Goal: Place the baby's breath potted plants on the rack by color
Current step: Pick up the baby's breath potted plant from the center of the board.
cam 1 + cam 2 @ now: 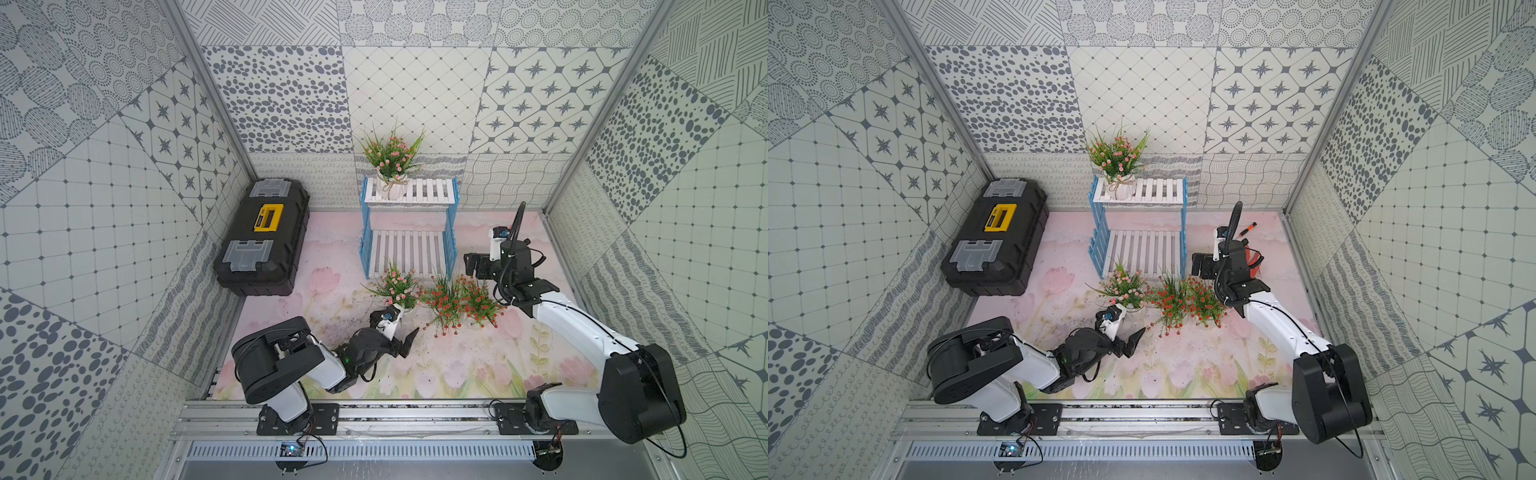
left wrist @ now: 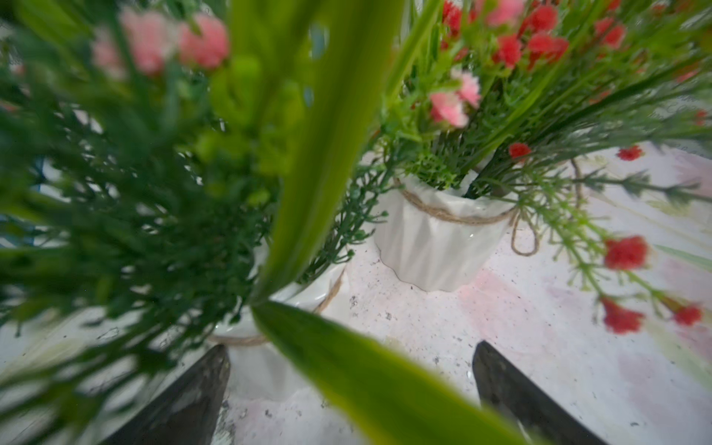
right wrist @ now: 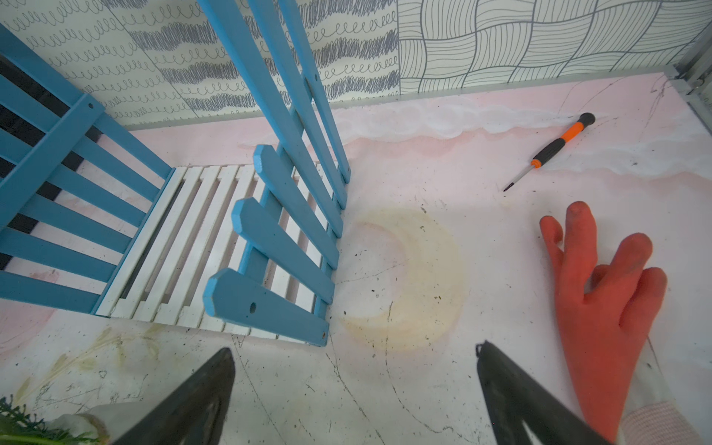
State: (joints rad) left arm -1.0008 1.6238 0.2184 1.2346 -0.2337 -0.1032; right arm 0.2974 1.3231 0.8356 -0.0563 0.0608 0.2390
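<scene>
Left pincer [image 1: 397,324] gaping just short of the desk pink plant [image 1: 397,284], just in front of the rack [image 1: 407,249].

The rack has white slatted shelves and light blue lattice sides; on its upper shelf stands the top-shelf pink plant [image 1: 392,158], ribbed white pot tied with twine. Before the rack's lower shelf, on the pastel floral desk [image 1: 457,370], the desk pink plant spreads spiky green leaves, its pot just beyond the tips of the left pincer's widely parted black fingers [image 2: 185,397], which are not clamped on it. Off the rack's front corner the inner red-orange plant [image 1: 442,301] and outer red-orange plant [image 1: 480,305] crowd together, foliage mingling. The right pincer [image 3: 354,348], spread wide and empty, hangs beside the rack's lower shelf.
</scene>
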